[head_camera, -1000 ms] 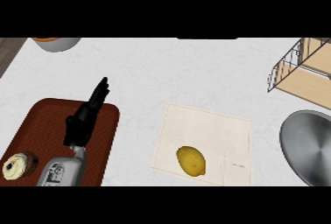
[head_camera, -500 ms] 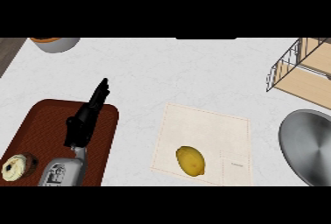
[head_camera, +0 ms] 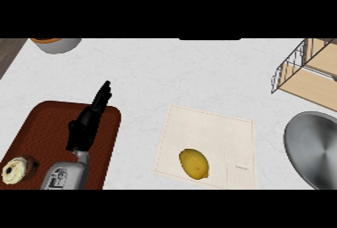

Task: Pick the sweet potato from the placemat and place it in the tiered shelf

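the sweet potato is yellow and oval; it lies on the cream placemat, in the mat's lower part near its front edge, tilted slightly on the cloth. nothing touches it. the placemat lies flat on the white counter, between the brown tray at the left and the round metal lid at the right edge of the view.

the tiered shelf, a black wire frame with wooden boards, stands at the upper right corner, well apart from the sweet potato.

the left hand shows above the brown tray with its grey forearm entering from the lower edge. its black fingers are straight and pressed together, pointing up and slightly right past the tray's top edge; it holds nothing. it is well apart from the sweet potato.

a donut-like pastry sits at the tray's lower left corner. a grey bowl with an orange interior stands at the upper left edge of the counter. the right hand does not show in the view
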Available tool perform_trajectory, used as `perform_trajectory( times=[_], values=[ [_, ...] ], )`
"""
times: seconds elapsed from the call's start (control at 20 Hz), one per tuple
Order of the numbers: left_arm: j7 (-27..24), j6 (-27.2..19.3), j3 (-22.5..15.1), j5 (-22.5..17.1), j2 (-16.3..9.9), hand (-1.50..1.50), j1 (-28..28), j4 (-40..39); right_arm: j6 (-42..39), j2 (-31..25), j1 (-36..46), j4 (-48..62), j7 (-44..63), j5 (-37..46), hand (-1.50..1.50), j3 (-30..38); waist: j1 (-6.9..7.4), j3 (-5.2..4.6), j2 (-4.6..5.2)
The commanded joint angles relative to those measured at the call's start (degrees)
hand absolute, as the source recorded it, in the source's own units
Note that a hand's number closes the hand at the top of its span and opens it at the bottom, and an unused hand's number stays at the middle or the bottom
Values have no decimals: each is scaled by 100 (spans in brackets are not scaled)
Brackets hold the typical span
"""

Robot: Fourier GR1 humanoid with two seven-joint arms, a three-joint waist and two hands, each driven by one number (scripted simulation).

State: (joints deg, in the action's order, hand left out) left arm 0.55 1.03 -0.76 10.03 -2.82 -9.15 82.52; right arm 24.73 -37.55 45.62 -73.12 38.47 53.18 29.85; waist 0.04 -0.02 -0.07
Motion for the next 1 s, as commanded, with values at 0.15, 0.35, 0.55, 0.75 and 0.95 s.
perform_trajectory(
  times=[0.15, 0.35, 0.55, 0.75, 0.95],
  values=[
    [-24, 59, 107, -42, -110, 0, -3, -64, 506, -112, 160, -791, 314, -450, -150, 556, -41, 1, -11],
    [-91, 37, 76, -11, -75, 0, -2, -111, 8, -764, 10, -1248, 804, -646, -150, 1120, -114, 0, -23],
    [113, -208, -32, 131, 117, 0, 22, 13, -753, -961, -417, -2026, 1837, -557, -150, 1509, -177, -3, -45],
    [435, 80, 184, -112, -206, 0, 1, 388, -1974, -1141, -1077, -2764, 2453, -1020, -150, 2078, -217, 0, -76],
    [125, -62, 182, -40, -110, 0, 194, 206, -2990, -1143, -1941, -3475, 2329, -1902, -150, 3130, -347, 5, -95]
  ],
)
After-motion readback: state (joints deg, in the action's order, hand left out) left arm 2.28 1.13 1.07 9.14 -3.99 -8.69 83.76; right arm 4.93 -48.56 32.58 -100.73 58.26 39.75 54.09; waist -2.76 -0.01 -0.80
